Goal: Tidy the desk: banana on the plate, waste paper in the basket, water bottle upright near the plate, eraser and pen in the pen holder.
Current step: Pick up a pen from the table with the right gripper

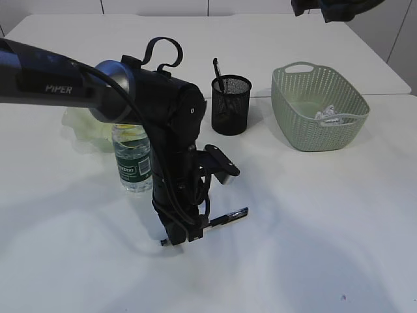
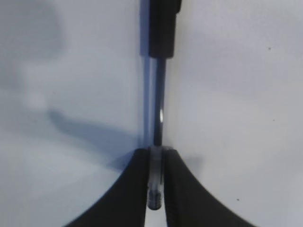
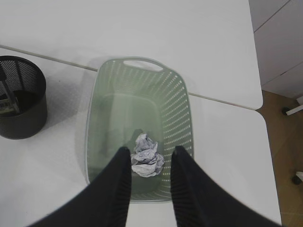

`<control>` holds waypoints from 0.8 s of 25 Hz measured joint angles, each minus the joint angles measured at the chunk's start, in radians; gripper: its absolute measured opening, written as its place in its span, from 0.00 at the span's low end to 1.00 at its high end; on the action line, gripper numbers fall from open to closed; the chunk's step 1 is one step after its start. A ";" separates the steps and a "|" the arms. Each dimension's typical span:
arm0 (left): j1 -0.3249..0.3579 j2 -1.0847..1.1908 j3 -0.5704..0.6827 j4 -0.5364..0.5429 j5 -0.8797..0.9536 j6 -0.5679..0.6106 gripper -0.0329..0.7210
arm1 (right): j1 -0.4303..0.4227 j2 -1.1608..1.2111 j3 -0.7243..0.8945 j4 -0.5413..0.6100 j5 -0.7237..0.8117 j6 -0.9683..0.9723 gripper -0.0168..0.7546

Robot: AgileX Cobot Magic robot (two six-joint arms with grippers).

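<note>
Down at the front of the white table (image 1: 313,248), the left gripper (image 1: 184,236) stands nearly upright with its tips at the surface, and its jaws are drawn narrow around one end of a pen (image 1: 228,217) that lies flat, its dark cap end pointing away to the right. From the left wrist view the clear barrel of the pen (image 2: 158,113) sits pinched between the two black fingers (image 2: 130,194) — no gap shows on either side.

Behind the arm a water bottle (image 1: 133,163) stands upright, just in front of a pale plate (image 1: 81,127) that the arm mostly hides. Further back, a black mesh pen holder (image 1: 230,104) has another pen poking out of it. To its right sits the green basket (image 1: 319,104), a ball of waste paper (image 1: 328,115) already inside.

The right gripper (image 3: 149,158) hangs over that basket (image 3: 137,71), jaws apart and holding nothing — the waste paper (image 3: 146,161) lies on the floor of the basket between the fingers, below them.
</note>
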 joint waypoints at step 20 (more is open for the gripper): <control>0.000 0.010 -0.068 -0.002 0.055 0.000 0.10 | 0.000 0.000 0.000 -0.001 0.000 0.000 0.30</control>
